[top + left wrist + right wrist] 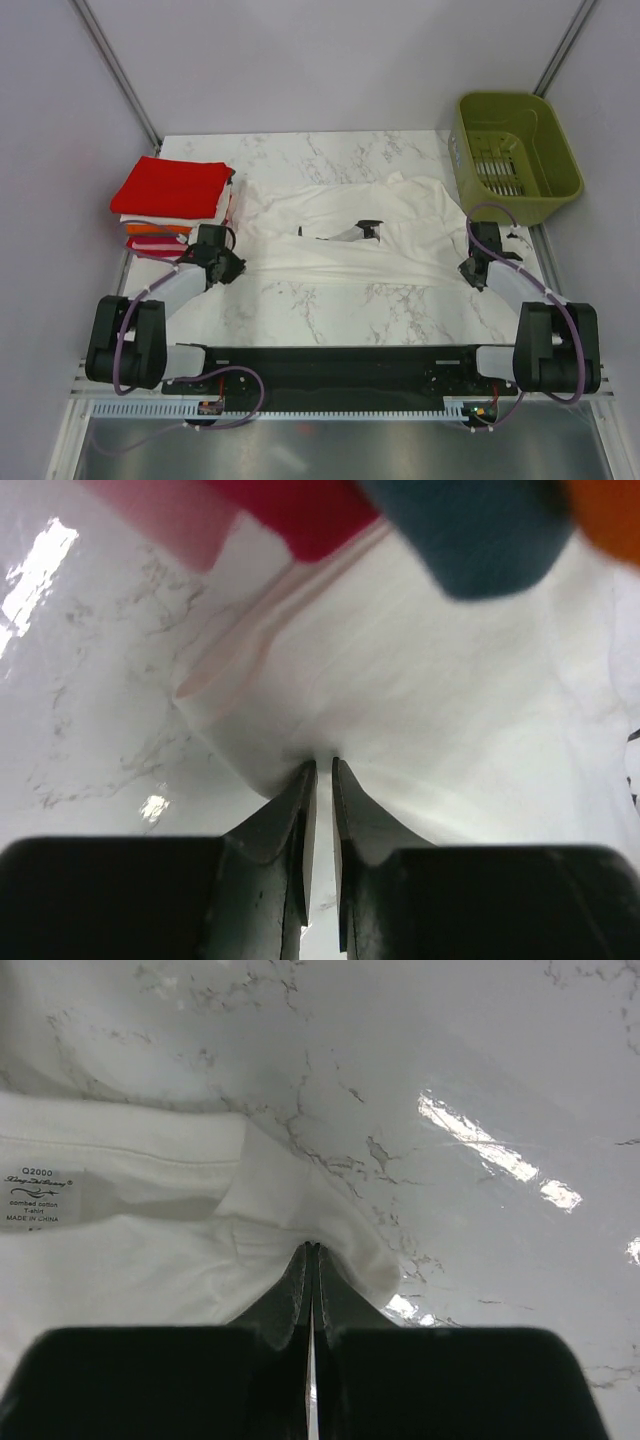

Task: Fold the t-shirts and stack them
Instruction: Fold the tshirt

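Note:
A large white t-shirt lies spread and rumpled across the middle of the marble table. My left gripper is at its left edge, next to the stack. In the left wrist view it is shut on a puckered fold of the white t-shirt. My right gripper is at the shirt's right edge. In the right wrist view it is shut on a corner of the shirt near its neck label. A stack of folded t-shirts, red on top, stands at the back left.
An olive-green plastic basket stands at the back right corner. The stack's red, pink and orange edges blur across the top of the left wrist view. Bare marble lies between the shirt and the arm bases.

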You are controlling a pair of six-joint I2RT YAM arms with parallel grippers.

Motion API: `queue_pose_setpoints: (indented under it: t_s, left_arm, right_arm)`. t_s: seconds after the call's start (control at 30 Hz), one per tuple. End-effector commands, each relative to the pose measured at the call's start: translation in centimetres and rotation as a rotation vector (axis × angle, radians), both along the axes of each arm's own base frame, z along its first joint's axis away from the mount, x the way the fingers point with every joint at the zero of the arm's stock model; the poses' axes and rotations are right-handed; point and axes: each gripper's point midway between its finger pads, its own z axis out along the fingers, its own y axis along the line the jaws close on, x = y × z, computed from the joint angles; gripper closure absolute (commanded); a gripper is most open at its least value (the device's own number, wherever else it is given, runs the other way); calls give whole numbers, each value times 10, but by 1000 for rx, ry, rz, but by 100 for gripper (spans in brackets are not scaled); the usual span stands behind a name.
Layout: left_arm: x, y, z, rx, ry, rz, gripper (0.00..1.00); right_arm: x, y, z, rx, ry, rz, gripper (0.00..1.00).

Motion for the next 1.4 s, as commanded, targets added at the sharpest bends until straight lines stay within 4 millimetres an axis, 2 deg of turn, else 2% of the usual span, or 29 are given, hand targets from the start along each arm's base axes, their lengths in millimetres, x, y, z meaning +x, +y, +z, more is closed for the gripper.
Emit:
queue_pose_setpoints:
  t_s: [0.0,0.13,0.27,0.37,0.47,0.5,0.6,0.63,0.67,0.73,0.8,0.87,0.97,1.0,1.03,1.07,1.13,1.17,1.3,1.37]
  left_arm:
    - [-38,9,-16,25,96,31,81]
    - [-52,6,-11,5,72,45,81]
    - [-61,3,-1,-4,44,57,81]
    - [-59,4,12,-4,-8,63,78]
    - [-53,4,30,1,-63,52,70]
    - [-50,4,35,10,-81,30,64]
    - [-36,3,62,43,-163,-36,58]
    - [-27,1,79,51,-206,-58,57]
    - [-21,0,87,62,-230,-81,57]
    - [-5,-5,113,82,-318,-141,54]
    - [6,-10,127,91,-374,-188,49]
    - [19,-20,147,66,-456,-229,46]
    - [32,-31,157,38,-500,-272,42]
    - [39,-39,162,12,-530,-300,39]
    - [41,-41,160,10,-527,-307,38]
    - [44,-42,161,10,-530,-311,36]
    - [53,-45,161,14,-534,-328,32]
    - [58,-45,163,18,-545,-328,32]
    - [74,-44,172,47,-557,-329,31]
    - [81,-43,177,60,-565,-323,31]
  right_arm:
    - [-7,-9,13,-42,-11,-17,100]
    - [-14,-8,22,-39,-59,-17,100]
    - [-2,-7,49,-52,-120,40,98]
    - [22,7,73,-36,-192,176,96]
    - [42,21,91,-34,-248,311,92]
    - [51,27,99,-33,-262,346,92]
    - [75,44,116,-27,-317,461,89]
    - [81,51,121,-24,-336,489,88]
    - [93,64,130,-15,-386,542,86]
    - [110,81,139,-15,-420,582,80]
    - [136,97,149,-27,-446,623,73]
    - [155,102,151,-34,-439,634,70]
    - [202,106,143,-50,-399,649,66]
    - [210,106,138,-63,-381,662,62]
    - [218,107,136,-67,-373,669,61]
    - [235,109,131,-72,-365,676,59]
    - [251,112,124,-75,-350,701,55]
    - [267,117,119,-71,-341,717,54]
    - [301,128,101,-53,-315,757,52]
    - [318,122,92,-100,-280,732,50]
